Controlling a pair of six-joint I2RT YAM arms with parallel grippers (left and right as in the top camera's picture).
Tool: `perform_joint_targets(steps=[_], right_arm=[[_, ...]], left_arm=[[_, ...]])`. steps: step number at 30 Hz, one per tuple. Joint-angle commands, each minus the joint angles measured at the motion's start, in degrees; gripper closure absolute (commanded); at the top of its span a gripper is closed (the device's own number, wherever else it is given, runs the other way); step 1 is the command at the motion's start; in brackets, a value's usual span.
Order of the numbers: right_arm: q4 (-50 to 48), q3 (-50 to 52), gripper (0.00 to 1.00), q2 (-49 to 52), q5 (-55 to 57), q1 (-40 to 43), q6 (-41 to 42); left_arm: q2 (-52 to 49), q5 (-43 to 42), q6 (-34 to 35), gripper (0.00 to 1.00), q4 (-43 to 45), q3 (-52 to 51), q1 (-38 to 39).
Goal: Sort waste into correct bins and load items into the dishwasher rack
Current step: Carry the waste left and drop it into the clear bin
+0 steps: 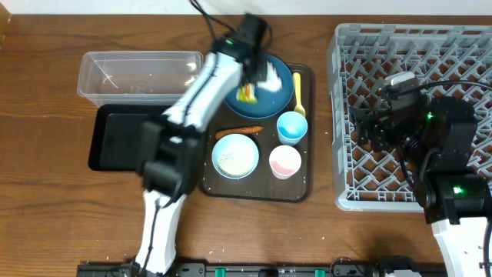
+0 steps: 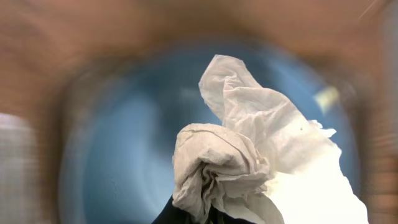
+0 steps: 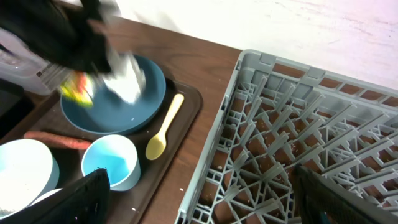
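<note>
Front of brown serving tray (image 1: 300,188): pale bowl (image 1: 254,151) holding rice grains (image 1: 229,160), pink cup (image 1: 285,161) beside it. Behind them: orange stick (image 1: 240,131), light blue cup (image 1: 292,127). Further back: dark blue plate (image 1: 283,96), yellow spoon (image 1: 299,98) just right of it. Left end effector (image 1: 260,71) over plate, clamped tight on crumpled white paper (image 2: 249,137). Green-orange wrapper scraps (image 1: 246,94) at plate edge. Black tray (image 1: 123,138) left of serving tray, clear tub (image 1: 138,73) behind it. Right end effector (image 3: 199,180) spread wide, empty, above grey rack (image 1: 407,115) on right of counter (image 1: 46,192).
</note>
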State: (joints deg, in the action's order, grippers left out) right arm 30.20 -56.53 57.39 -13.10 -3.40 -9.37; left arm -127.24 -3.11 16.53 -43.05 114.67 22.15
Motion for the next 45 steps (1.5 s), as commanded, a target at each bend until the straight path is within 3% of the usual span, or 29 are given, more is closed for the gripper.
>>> perform_joint_targets(steps=[1,7,15,31,33,38,43,45], right_arm=[[0.0,-1.4,0.08,0.1,-0.3,0.4,0.8],[0.0,-1.4,0.10,0.1,-0.3,0.4,0.8],[0.1,-1.4,0.12,0.1,-0.3,0.4,0.8],[0.7,-1.4,0.13,0.1,-0.5,0.4,0.8],[0.7,-1.4,0.13,0.1,-0.5,0.4,0.8],[0.7,-1.4,0.13,0.1,-0.5,0.4,0.8],[0.9,-1.4,0.13,0.1,-0.5,0.4,0.8],[0.9,-1.4,0.13,0.1,-0.5,0.4,0.8]], left_arm=[[9.7,0.3,0.0,0.94,-0.6,3.4,-3.8],[13.5,9.5,0.0,0.94,-5.0,3.3,-11.9],[7.9,9.8,0.1,0.94,-6.8,0.5,-22.1],[-1.5,9.6,0.1,0.94,-8.8,0.5,-23.8],[-1.9,9.6,0.1,0.90,-8.7,0.3,-23.8],[-2.0,9.6,0.1,0.67,-8.5,0.2,-23.8],[-2.0,9.6,0.1,0.63,-8.4,0.2,-23.8],[-2.0,9.6,0.1,0.58,-8.4,0.2,-23.8]])
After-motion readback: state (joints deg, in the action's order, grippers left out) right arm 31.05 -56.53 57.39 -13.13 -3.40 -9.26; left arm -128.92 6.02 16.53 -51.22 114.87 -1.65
